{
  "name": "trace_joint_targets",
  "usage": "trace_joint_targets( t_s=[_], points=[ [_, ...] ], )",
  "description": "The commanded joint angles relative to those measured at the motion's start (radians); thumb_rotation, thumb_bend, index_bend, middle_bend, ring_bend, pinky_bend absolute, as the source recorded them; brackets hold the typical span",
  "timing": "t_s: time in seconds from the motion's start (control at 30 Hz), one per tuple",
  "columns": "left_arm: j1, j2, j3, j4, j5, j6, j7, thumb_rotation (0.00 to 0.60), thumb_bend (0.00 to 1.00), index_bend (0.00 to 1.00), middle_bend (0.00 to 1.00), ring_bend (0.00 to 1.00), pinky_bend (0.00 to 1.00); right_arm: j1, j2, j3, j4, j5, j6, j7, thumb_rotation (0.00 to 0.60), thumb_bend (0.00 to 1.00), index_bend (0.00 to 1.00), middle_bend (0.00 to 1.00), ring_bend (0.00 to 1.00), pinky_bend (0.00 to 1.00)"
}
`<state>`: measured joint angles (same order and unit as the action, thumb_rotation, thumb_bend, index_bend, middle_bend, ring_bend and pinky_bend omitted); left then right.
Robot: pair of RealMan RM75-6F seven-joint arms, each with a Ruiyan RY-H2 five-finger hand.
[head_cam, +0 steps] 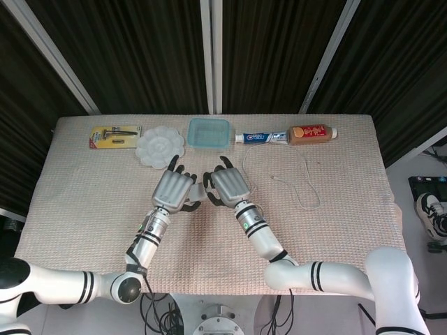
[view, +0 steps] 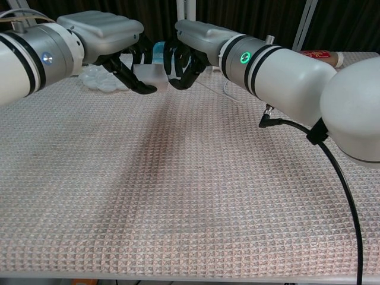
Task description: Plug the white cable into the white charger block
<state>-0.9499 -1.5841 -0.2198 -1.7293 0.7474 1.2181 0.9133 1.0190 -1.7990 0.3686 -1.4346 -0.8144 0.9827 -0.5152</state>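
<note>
My left hand [head_cam: 173, 190] grips the white charger block [head_cam: 198, 192] at the table's middle, a little above the cloth. In the chest view the block [view: 149, 75] sits between the dark fingers of the left hand [view: 110, 29]. My right hand [head_cam: 227, 186] is just right of it, fingers curled on the plug end of the white cable [head_cam: 310, 185], which loops away to the right on the cloth. In the chest view the right hand [view: 189, 46] has its fingertips against the block's side. The plug itself is hidden between the fingers and the block.
Along the back edge lie a razor pack [head_cam: 115, 135], a white palette dish [head_cam: 159, 146], a blue container [head_cam: 209, 132], a toothpaste tube [head_cam: 262, 138] and a brown bottle [head_cam: 312, 132]. A black arm lead [view: 341, 178] hangs at the right in the chest view.
</note>
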Motion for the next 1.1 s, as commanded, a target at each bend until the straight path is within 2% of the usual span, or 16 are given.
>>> trace_joint_targets(
  t_s=[0.03, 0.6, 0.67, 0.83, 1.1],
  points=[
    [-0.002, -0.001, 0.001, 0.003, -0.004, 0.000, 0.002, 0.371, 0.25, 0.45, 0.48, 0.23, 0.06, 0.003, -0.005, 0.000, 0.007, 0.005, -0.001, 0.006, 0.600, 0.33, 0.64, 0.55, 0.30, 0.07],
    [-0.017, -0.011, 0.003, 0.024, -0.028, -0.017, -0.013, 0.374, 0.25, 0.45, 0.48, 0.23, 0.06, 0.013, -0.024, 0.000, 0.031, 0.010, 0.004, 0.033, 0.600, 0.32, 0.64, 0.54, 0.30, 0.06],
    [-0.016, -0.010, 0.004, 0.025, -0.029, -0.016, -0.016, 0.373, 0.25, 0.45, 0.48, 0.23, 0.06, 0.010, -0.021, -0.003, 0.029, 0.009, 0.006, 0.036, 0.600, 0.29, 0.62, 0.52, 0.30, 0.05],
    [-0.011, -0.001, 0.004, 0.023, -0.027, -0.012, -0.027, 0.372, 0.25, 0.45, 0.48, 0.23, 0.07, 0.000, -0.014, -0.007, 0.027, 0.000, 0.015, 0.049, 0.600, 0.13, 0.52, 0.47, 0.29, 0.05],
    [0.007, 0.013, 0.019, 0.025, -0.014, -0.007, -0.054, 0.372, 0.25, 0.45, 0.48, 0.23, 0.07, -0.022, 0.018, -0.019, 0.009, -0.010, 0.018, 0.060, 0.600, 0.13, 0.47, 0.45, 0.29, 0.04]
  ],
)
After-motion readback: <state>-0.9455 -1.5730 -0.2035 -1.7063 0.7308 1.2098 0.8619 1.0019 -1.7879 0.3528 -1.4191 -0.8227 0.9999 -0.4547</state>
